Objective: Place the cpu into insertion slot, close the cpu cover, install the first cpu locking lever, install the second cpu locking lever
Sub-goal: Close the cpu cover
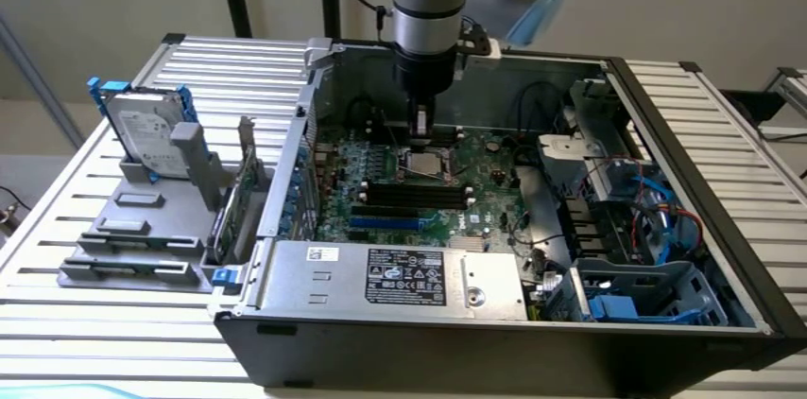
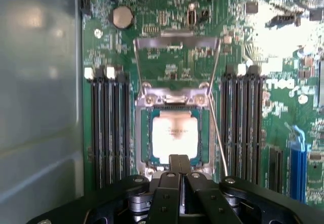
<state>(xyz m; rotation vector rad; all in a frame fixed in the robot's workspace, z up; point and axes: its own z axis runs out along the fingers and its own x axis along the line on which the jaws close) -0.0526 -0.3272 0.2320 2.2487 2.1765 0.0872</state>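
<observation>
arm (image 1: pixel 429 2) cut by exterior view's top edge, gripper (image 2: pixel 179 159) covering one side of insertion slot (image 2: pixel 146 133), cpu (image 2: pixel 174 133) print lost in glare

An open black computer case (image 1: pixel 505 361) lay on a slatted metal table (image 1: pixel 113 342). At the exterior view's left, a hard drive (image 1: pixel 142 134) stood upright on a grey fixture (image 1: pixel 132 252). Inside the case, a labelled power supply (image 1: pixel 403 276) sat nearest, with black memory slots (image 1: pixel 417 196) beyond it. A coin battery (image 2: pixel 122 16) sat on the green board (image 2: pixel 152 1).
</observation>
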